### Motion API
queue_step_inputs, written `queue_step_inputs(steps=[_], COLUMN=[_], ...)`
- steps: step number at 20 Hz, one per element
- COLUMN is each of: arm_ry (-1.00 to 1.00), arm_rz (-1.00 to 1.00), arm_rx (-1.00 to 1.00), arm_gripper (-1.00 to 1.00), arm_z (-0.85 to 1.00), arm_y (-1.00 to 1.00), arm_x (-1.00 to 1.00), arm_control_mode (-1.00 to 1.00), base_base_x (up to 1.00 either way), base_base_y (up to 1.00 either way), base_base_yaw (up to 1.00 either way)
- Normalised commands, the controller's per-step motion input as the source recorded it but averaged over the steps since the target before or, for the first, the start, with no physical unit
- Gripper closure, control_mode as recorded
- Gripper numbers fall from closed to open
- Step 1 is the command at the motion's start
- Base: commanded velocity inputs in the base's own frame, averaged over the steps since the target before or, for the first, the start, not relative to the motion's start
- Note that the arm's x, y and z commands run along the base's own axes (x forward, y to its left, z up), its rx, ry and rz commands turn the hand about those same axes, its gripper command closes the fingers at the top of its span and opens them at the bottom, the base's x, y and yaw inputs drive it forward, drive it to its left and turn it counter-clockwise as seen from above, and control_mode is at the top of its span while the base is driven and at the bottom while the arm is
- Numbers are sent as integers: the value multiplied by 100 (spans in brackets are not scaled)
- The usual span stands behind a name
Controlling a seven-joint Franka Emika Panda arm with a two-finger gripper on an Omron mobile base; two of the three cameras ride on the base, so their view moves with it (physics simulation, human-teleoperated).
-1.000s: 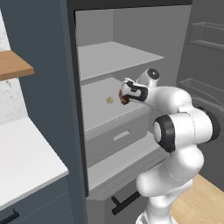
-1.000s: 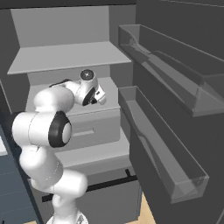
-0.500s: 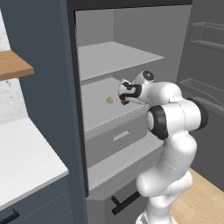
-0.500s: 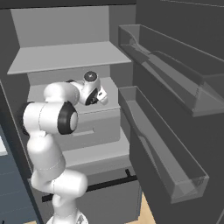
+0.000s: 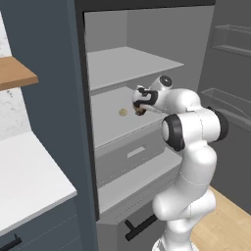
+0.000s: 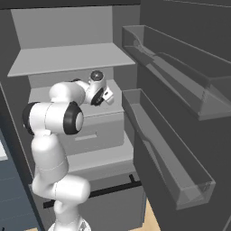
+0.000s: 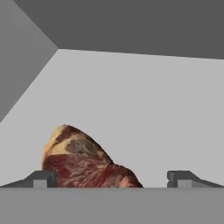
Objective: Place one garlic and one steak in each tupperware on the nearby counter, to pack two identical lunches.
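Note:
A lumpy reddish-brown steak [image 7: 83,162] lies on the grey fridge shelf [image 7: 144,113], close up between my fingertips and nearer the left one. My gripper [image 7: 113,179] is open around it, and neither finger [image 7: 41,178] clearly touches the meat. In the left base view the gripper [image 5: 138,104] reaches into the middle shelf, right at the steak [image 5: 140,112]. A small pale garlic [image 5: 123,112] sits on the same shelf just left of it. The tupperware is out of view.
The fridge stands open, with an upper shelf [image 5: 127,63] above my hand and a drawer [image 5: 132,154] below it. Door bins [image 6: 158,131] line the open door on the right. A white counter [image 5: 24,176] lies to the left.
The arm's elbow has swung further upright over the base. The hand has edged slightly deeper into the shelf toward the steak. The jaws stay open.

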Motion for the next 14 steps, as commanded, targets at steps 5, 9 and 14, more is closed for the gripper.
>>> queue_step_inputs(steps=[5, 9, 14], arm_ry=[1, 0, 0], arm_rz=[0, 0, 0], arm_rx=[0, 0, 0], arm_gripper=[-100, -100, -100], arm_z=[-5, 0, -1], arm_y=[3, 0, 0], arm_x=[-4, -9, -2], arm_control_mode=[-100, -100, -100], base_base_x=[0, 0, 0], base_base_y=[0, 0, 0], base_base_yaw=[0, 0, 0])
